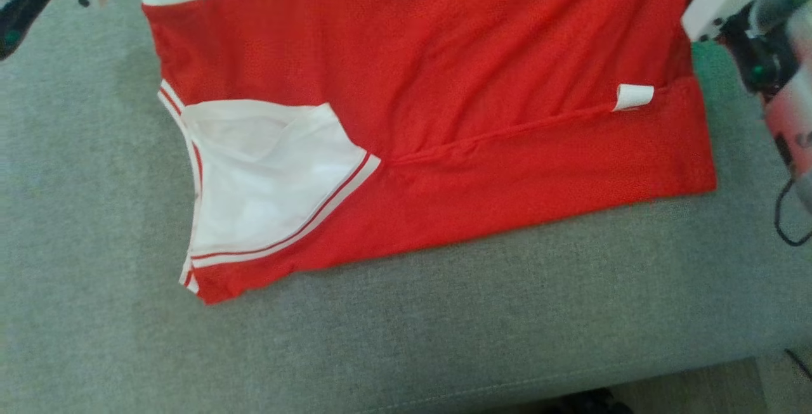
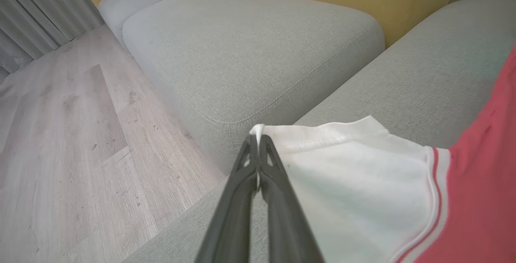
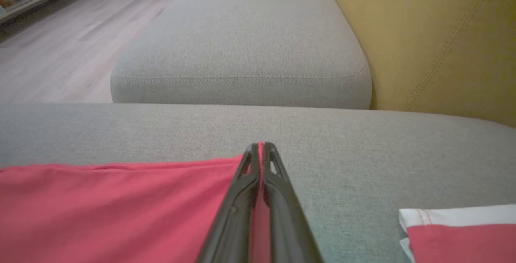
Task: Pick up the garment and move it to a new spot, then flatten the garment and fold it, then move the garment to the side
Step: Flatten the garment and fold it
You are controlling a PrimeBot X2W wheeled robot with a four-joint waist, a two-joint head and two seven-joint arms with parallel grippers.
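Now we hold the garment [image 1: 444, 116], spread on the grey sofa cushion [image 1: 507, 312], with both claws clamped shut, our left gripper [image 2: 258, 140] on the white sleeve [image 2: 354, 174] and our right gripper [image 3: 261, 148] on a red edge [image 3: 161, 166], and we judge it light, limp and best gripped at such edges.

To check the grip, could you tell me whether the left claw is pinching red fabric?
No, the left claw is shut on the edge of the white sleeve.
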